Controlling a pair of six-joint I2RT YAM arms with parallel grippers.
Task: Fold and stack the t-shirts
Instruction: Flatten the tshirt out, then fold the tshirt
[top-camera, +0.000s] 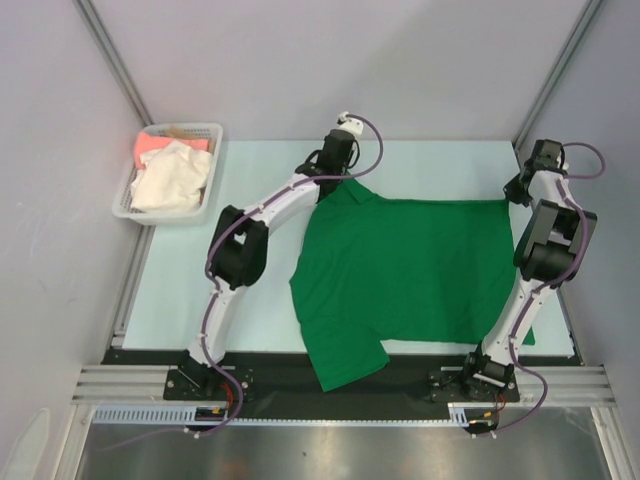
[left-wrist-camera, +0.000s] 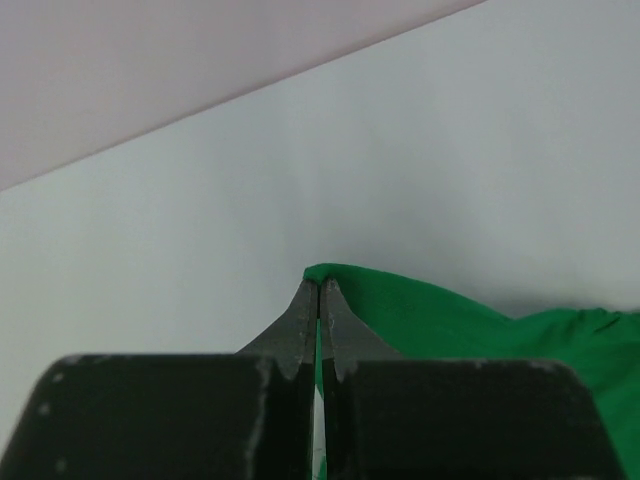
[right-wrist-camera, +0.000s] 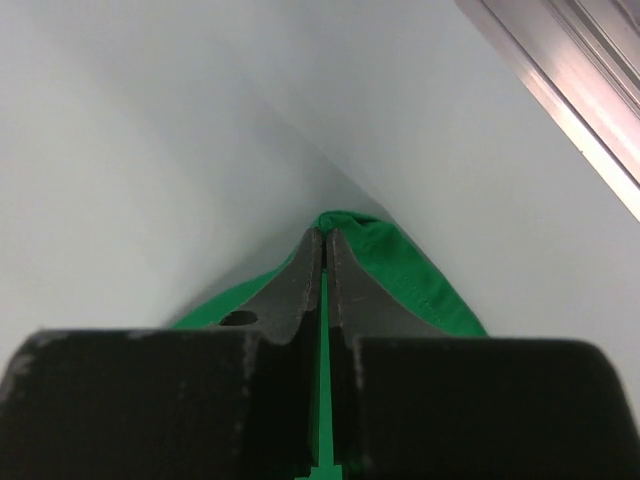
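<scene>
A bright green t-shirt (top-camera: 410, 270) lies spread on the pale table, one sleeve hanging over the near edge. My left gripper (top-camera: 343, 172) is shut on its far left corner near the shoulder; the left wrist view shows green cloth (left-wrist-camera: 420, 315) pinched between the closed fingers (left-wrist-camera: 318, 288). My right gripper (top-camera: 518, 192) is shut on the far right hem corner; the right wrist view shows cloth (right-wrist-camera: 410, 275) clamped in the fingers (right-wrist-camera: 327, 238). A cream-white shirt (top-camera: 168, 178) and a salmon-pink shirt (top-camera: 154, 146) lie in the basket.
The white lattice basket (top-camera: 212, 170) stands at the table's far left corner. Grey walls enclose the back and sides. An aluminium frame post (right-wrist-camera: 570, 95) runs near the right gripper. A black rail (top-camera: 320, 365) borders the near edge.
</scene>
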